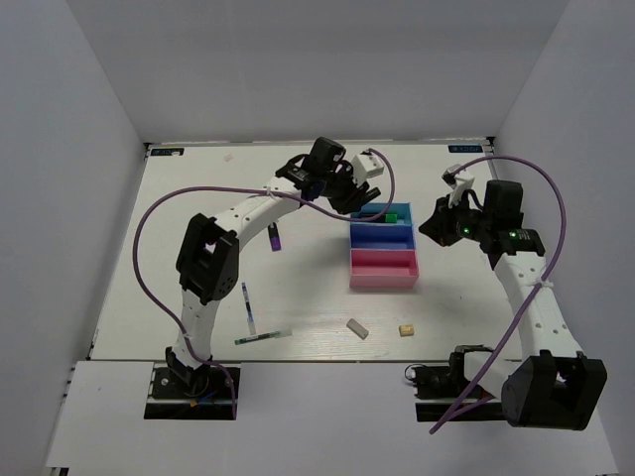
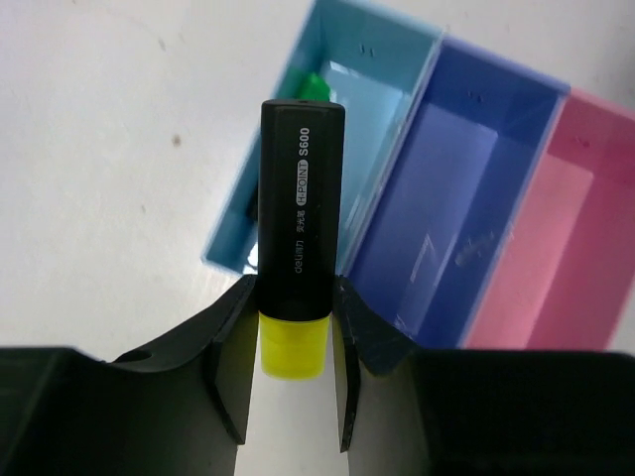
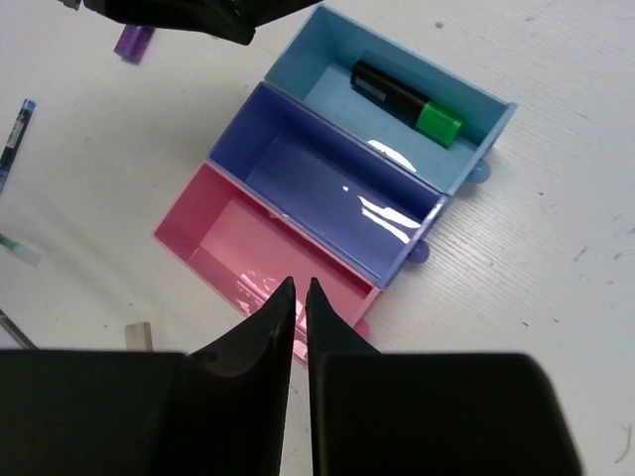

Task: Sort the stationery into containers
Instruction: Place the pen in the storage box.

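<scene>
Yellow-capped highlighter (image 2: 301, 213) clamped in left end effector (image 2: 294, 297); right end effector (image 3: 300, 288) nearly closed, empty.

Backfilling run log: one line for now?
left gripper: shut on yellow highlighter, at light blue tray | right gripper: shut, empty | green highlighter: in light blue tray

Bright even light; glare on trays (image 3: 385, 212)

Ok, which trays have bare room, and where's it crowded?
Dark blue tray and pink tray are bare wall to wall. Light blue tray is crowded: a green-capped highlighter lies along its outer wall, leaving one strip beside the dark blue divider.
</scene>
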Robot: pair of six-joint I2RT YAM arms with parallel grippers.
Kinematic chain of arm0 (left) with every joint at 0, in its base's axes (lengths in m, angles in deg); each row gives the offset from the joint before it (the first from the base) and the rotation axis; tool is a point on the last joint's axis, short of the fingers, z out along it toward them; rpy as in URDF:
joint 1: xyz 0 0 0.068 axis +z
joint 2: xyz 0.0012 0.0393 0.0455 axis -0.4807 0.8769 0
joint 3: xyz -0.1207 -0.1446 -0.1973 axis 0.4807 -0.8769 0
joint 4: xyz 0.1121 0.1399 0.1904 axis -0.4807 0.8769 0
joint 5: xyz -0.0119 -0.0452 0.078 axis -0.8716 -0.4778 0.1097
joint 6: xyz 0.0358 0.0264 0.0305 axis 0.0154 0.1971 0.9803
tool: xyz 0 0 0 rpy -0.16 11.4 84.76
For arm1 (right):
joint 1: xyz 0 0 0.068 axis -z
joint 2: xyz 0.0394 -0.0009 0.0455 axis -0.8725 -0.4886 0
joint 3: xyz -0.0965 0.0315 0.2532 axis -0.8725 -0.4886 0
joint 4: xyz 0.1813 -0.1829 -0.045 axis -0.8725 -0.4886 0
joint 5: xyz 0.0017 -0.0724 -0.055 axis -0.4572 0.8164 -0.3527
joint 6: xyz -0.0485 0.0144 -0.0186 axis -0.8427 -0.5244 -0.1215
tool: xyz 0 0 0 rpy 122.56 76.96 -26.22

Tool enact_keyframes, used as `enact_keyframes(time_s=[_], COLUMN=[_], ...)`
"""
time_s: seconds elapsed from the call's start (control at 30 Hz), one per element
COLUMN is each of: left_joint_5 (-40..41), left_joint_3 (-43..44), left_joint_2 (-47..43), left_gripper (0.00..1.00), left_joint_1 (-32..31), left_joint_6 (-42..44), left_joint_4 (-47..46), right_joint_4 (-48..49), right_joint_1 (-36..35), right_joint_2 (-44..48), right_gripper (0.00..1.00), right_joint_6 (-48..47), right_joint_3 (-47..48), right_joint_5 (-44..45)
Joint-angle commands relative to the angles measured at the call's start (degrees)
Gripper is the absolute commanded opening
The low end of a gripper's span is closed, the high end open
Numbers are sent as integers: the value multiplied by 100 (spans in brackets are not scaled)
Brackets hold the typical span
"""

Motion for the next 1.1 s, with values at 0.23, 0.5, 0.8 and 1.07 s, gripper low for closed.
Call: enact_keyframes(time_s=[0.23, 0.5, 0.8, 1.07], left_joint_5=[43, 536, 852, 895], left_joint_3=[250, 4, -75, -347], left_joint_2=[433, 671, 741, 399], left_gripper=[0, 13, 49, 46], left_joint_1=[-259, -346, -338, -338], left_joint_6=[168, -34, -236, -376], left_joint_4=[-1467, -2127, -2285, -2250], right_joint_4=[288, 340, 288, 244], right_joint_1=[499, 710, 878, 983], right_joint_2=[54, 18, 62, 10], right_gripper=[16, 23, 40, 44], right_joint_6=[58, 76, 32, 67], right_joint_3=[-69, -122, -122, -95], right_joint_5=[-378, -738, -1151, -1274])
